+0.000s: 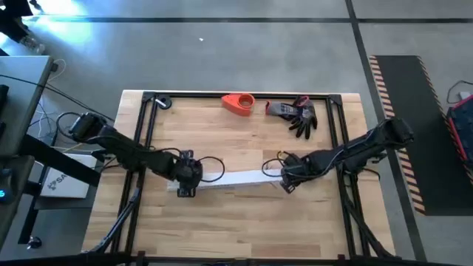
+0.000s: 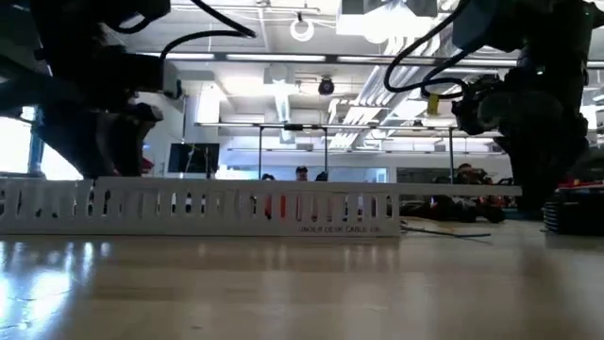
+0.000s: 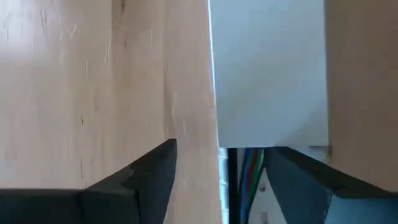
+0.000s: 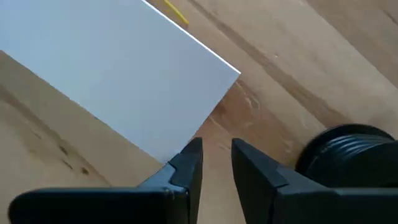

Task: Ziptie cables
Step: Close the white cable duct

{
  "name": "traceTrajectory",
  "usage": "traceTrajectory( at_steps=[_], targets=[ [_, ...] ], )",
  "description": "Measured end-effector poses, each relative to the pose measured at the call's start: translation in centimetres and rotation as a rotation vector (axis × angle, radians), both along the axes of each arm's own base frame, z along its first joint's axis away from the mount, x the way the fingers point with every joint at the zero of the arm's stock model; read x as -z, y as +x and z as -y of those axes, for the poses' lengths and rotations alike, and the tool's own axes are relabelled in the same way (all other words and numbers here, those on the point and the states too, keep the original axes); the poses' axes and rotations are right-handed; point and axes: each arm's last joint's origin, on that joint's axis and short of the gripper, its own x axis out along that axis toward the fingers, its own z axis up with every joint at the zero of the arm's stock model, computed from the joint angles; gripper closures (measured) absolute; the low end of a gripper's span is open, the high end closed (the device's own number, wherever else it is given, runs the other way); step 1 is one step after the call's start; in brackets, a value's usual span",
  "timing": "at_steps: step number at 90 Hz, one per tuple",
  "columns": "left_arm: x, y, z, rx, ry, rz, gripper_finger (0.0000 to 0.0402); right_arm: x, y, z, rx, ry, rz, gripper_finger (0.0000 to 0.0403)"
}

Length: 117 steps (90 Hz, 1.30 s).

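A white slotted channel (image 1: 230, 178) lies along the middle of the table, with a flat white strip (image 3: 270, 74) on top of it. Thin cables (image 3: 249, 169) show inside the channel's left end, under the strip. My left gripper (image 3: 221, 177) hangs open over that left end, fingers pointing down, one finger on each side of the channel's far wall. My right gripper (image 4: 216, 163) is at the channel's right end (image 1: 281, 176), its fingers a narrow gap apart with bare wood between them. It stands just off the strip's corner (image 4: 186, 140). My left gripper: one finger (image 3: 298, 180) stands over the channel's open end; whether it touches the channel or the cables I cannot tell. My right gripper: one fingertip (image 4: 189, 155) stands at the white strip's end edge (image 4: 177, 148), coming from above; whether it touches I cannot tell.
An orange object (image 1: 238, 103) and a dark glove (image 1: 299, 116) lie near the far edge. A black spool (image 4: 348, 155) sits on the wood close to my right gripper. A dark frame (image 1: 148, 133) runs round the tabletop. Bare wood lies along the near side.
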Motion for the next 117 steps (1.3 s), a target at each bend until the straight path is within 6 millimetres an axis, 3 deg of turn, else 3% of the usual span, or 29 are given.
traceTrajectory(
  at_steps=[18, 31, 48, 67, 94, 117],
  targets=[
    [-2.7, 0.1, -0.5, -0.027, -0.067, -0.129, 0.0105, 0.0, 0.0, 0.0, -0.004, -0.007, 0.001, 0.0332],
    [-3.8, -0.3, 0.9, -0.087, -0.139, -0.096, 0.0094, 0.0, 0.0, 0.0, -0.006, -0.011, 0.002, 0.0332],
    [-2.1, -1.3, 2.3, -0.177, -0.078, -0.027, 0.0092, 0.0, 0.2, 0.1, -0.007, -0.032, 0.023, 0.0332],
    [-0.3, -1.3, 2.4, -0.236, -0.072, 0.080, 0.0092, -0.1, 0.4, 0.0, -0.026, -0.020, 0.045, 0.0332],
    [1.8, -2.8, 2.4, -0.208, -0.093, -0.006, 0.0093, 0.0, -0.3, 0.0, -0.030, -0.023, -0.022, 0.0332],
    [2.8, -3.7, 2.3, -0.171, -0.037, -0.026, 0.0131, 0.1, -1.1, 0.2, -0.033, -0.009, -0.121, 0.0332]
  ],
)
